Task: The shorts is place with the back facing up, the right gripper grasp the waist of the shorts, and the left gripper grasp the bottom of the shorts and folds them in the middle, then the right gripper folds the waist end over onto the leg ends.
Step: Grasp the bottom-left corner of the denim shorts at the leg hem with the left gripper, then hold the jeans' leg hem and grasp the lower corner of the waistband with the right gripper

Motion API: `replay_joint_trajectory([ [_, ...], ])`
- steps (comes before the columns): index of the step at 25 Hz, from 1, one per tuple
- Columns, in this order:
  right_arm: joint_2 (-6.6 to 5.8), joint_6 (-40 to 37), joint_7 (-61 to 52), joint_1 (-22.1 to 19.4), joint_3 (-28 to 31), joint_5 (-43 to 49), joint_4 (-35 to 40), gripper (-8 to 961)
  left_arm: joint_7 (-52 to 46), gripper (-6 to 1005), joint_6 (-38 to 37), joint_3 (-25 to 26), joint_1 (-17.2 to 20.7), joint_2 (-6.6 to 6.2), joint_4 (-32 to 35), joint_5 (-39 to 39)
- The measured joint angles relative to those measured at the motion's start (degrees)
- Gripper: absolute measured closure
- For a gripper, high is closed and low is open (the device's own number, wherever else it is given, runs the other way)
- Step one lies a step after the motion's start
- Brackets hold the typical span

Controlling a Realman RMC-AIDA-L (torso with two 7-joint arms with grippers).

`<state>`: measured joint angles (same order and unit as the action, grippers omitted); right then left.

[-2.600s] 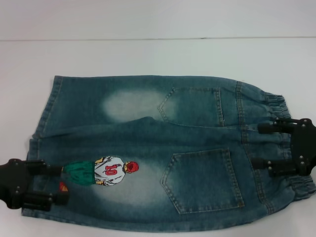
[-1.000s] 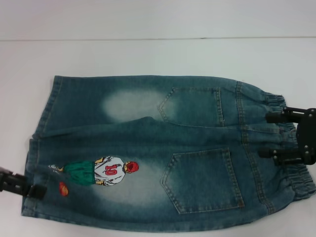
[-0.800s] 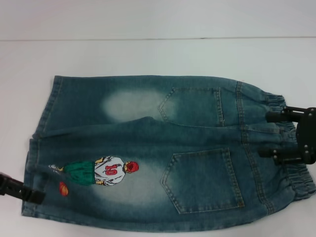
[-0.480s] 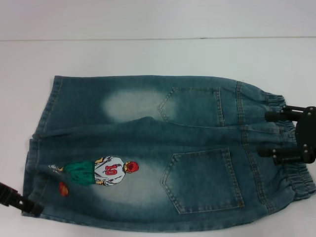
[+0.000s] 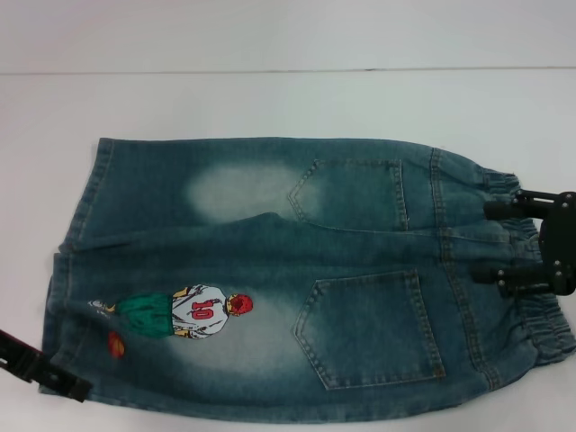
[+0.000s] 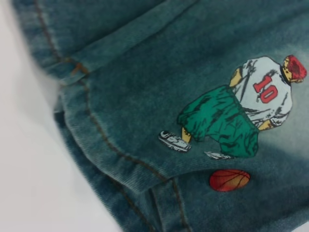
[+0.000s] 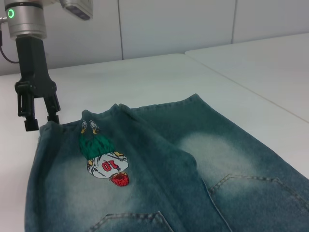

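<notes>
Left gripper [image 7: 37,116], parted and empty, straddles the shorts' [image 5: 270,270] leg hem; right gripper [image 5: 511,243] gapes over the waistband.

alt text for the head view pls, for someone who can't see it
Blue denim shorts lie flat, back pockets up, on a white table, waistband to the right. The open right pincer straddles the waistband; the left pincer sits at the near leg hem beside a basketball-player print.
</notes>
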<state>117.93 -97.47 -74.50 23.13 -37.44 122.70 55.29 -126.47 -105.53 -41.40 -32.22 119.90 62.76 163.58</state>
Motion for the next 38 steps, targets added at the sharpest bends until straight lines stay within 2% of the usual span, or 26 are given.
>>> replay_joint_trajectory([
  [19, 0.24, 0.96, 0.20, -0.45, 0.25, -0.01, 0.00, 24, -3.95, 84, 2.93, -6.04, -1.46, 0.36, -2.14, 0.06],
  [23, 0.35, 1.62, 0.22, -0.46, 0.27, -0.01, 0.00, 24, -5.71, 87, 2.70, -8.19, -1.73, 1.22, -1.64, 0.05],
  [34, 0.45, 1.68, 0.23, -0.61, 0.27, -0.01, 0.00, 24, -6.94, 521, 1.68, -8.94, -0.50, 1.17, 2.10, 0.07],
  [38, 0.56, 1.68, 0.23, -0.64, 0.30, -0.01, 0.00, 24, -7.07, 771, 1.18, -8.61, -0.78, 1.11, 2.39, 0.07],
])
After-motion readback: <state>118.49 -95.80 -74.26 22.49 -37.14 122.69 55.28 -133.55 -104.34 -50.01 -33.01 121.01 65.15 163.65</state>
